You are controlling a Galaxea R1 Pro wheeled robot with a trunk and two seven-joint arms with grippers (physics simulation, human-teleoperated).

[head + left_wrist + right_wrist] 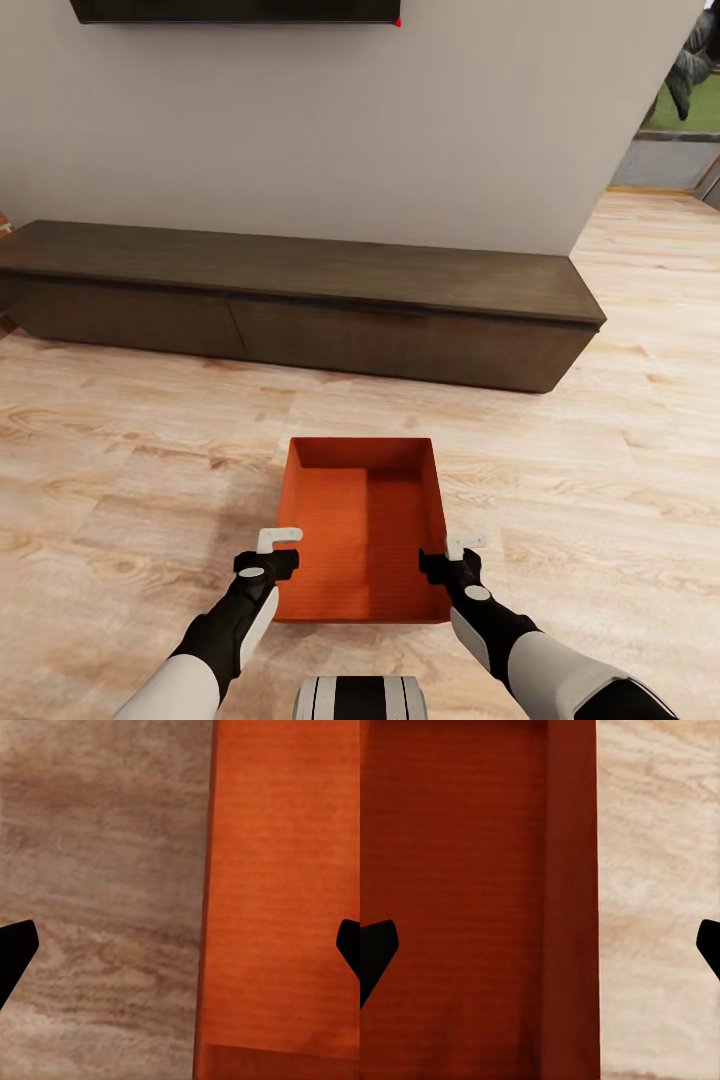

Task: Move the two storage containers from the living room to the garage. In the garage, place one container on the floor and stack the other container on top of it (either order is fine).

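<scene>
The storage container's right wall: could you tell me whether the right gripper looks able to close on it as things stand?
Probably yes. The right gripper is open, its fingers straddling the right wall of the storage container, one over the wood floor, with nothing between them.

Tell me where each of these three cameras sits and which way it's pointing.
Head view: on the robot's head, looking forward and down at the orange bin, dark bench and both arms.
Left wrist view: near the left tool, looking down over the bin's wall; black fingertips show.
Right wrist view: near the right tool, looking down over the opposite wall.
All three share the bin and plank floor.
</scene>
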